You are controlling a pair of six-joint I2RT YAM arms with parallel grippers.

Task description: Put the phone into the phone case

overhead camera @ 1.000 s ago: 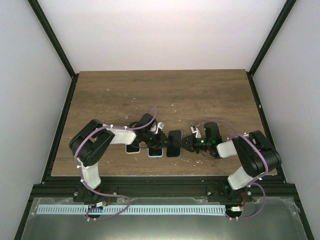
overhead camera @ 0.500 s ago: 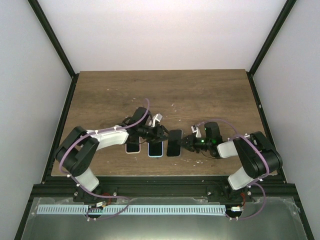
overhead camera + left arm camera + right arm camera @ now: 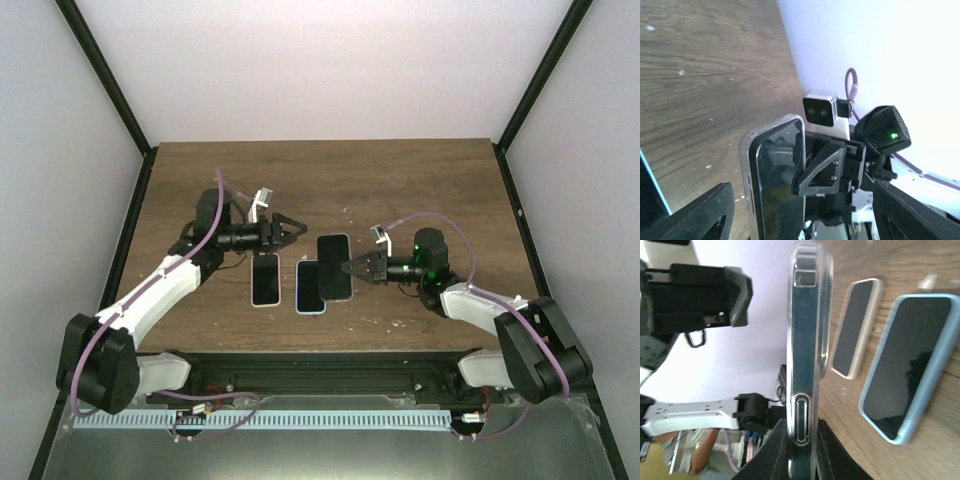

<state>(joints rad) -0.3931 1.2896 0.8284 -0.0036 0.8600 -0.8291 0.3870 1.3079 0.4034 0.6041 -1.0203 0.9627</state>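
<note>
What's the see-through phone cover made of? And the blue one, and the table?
The see-through phone case looks like glossy clear plastic: the dark phone shows through it. The light blue phone case looks matte, maybe soft plastic or silicone; its rim has no shine. The brown table looks like wood or wood-print board: grain lines show.

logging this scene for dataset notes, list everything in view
phone in clear case: 1, black screen, gripped mid-table, right of the blue-cased phone
phone in light blue case: 1, dark screen, flat near the front edge
phone in beige case: 1, dark screen, flat, left of the blue-cased phone
table: 1, brown wood
left gripper: 1, black, open, holding nothing, by the beige-cased phone's far end
right gripper: 1, black, shut on phone in clear case
</note>
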